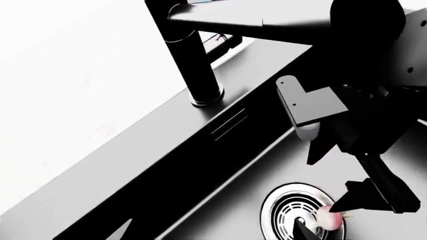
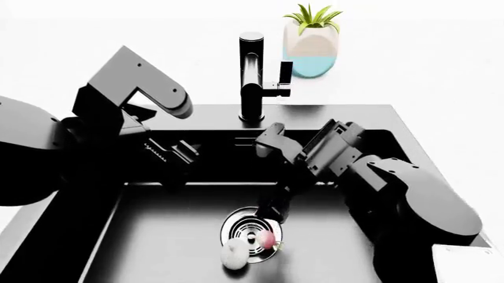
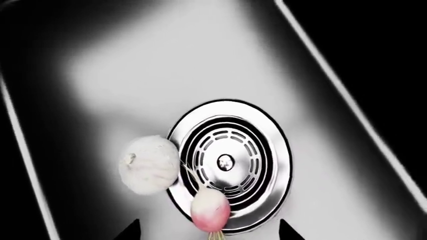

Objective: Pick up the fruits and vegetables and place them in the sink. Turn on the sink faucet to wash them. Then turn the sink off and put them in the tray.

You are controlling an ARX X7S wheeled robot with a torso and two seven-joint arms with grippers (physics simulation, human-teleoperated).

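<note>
Head view shows both radish (image 2: 268, 238) and garlic (image 2: 234, 256) lying in the sink (image 2: 157, 247) by the drain (image 2: 240, 227), close together. I'd say the right gripper (image 2: 275, 213) has let go of the radish and is drawing away; its fingers look spread in the right wrist view. Next it needs to move up and away from the radish cleanly. Left gripper (image 2: 174, 154) hovers apart, spread, holding nothing. Faucet (image 2: 251, 76) stands behind.

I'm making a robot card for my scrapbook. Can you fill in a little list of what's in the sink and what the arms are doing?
radish: on the drain rim
garlic: beside the drain, near the radish
sink: no water seen
faucet: upright behind basin
right gripper: open, above the radish
left gripper: over the sink's back edge, holding nothing; open or shut unclear
tray: not in view
</note>
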